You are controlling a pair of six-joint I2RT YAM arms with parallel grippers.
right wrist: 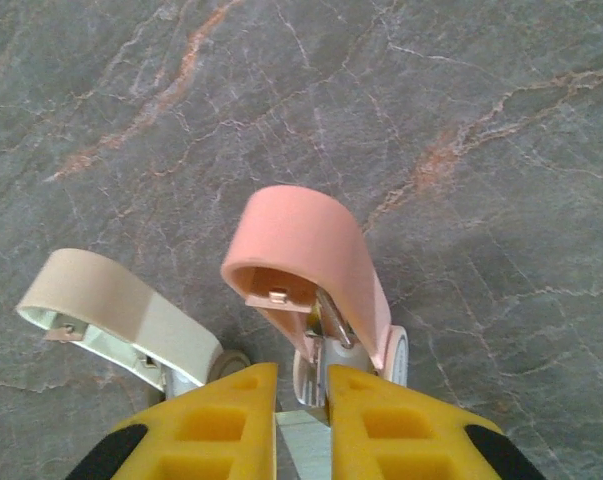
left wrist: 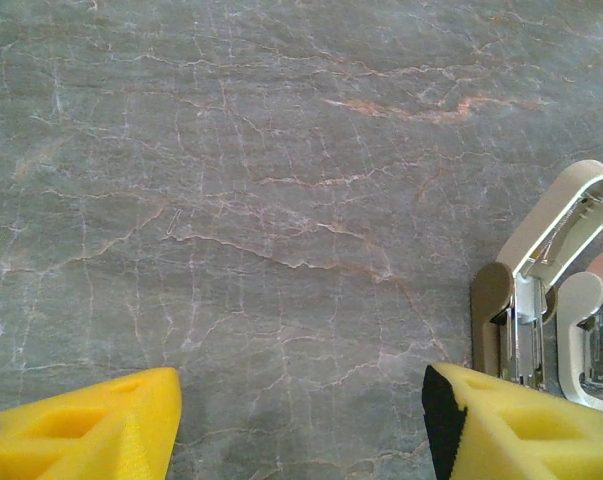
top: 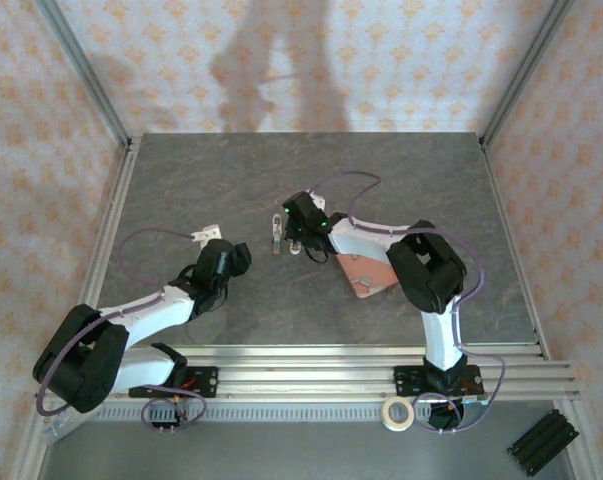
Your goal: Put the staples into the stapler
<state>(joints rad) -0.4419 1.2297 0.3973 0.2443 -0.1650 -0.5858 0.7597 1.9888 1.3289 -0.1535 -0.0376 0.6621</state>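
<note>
At your near edge, the rails (top: 311, 365) carry both arm bases, and a tape roll (top: 398, 412) lies by the right one. Your left gripper (top: 226, 262) sits low over the table (top: 181, 180), left of centre. Its yellow fingers (left wrist: 101, 425) stand wide apart over bare stone.

The tray (top: 366, 282) lies just beside your right forearm, partly under it.

Your right gripper (right wrist: 303, 385) is near the table's centre. Its fingers are drawn close onto a thin pale strip, the staples (right wrist: 301, 450), held between them.

The stapler (right wrist: 306, 250) is directly ahead of those fingertips. You cannot tell whether the strip touches it. Its long axis runs straight away from the gripper, hinge end nearest the fingers. The pink lid (right wrist: 291, 225) is swung up and open, its rounded nose pointing away and upward. Silvery metal shows under the lid near the hinge, with a white round part at the side.

A beige stapler (right wrist: 121, 320) sits just beside it, on the left in the right wrist view. It is also open and angled off to the left. From above, both lie between your two grippers.

Beyond them the stone is open to the far edge, and both side edges are well apart from the staplers.
</note>
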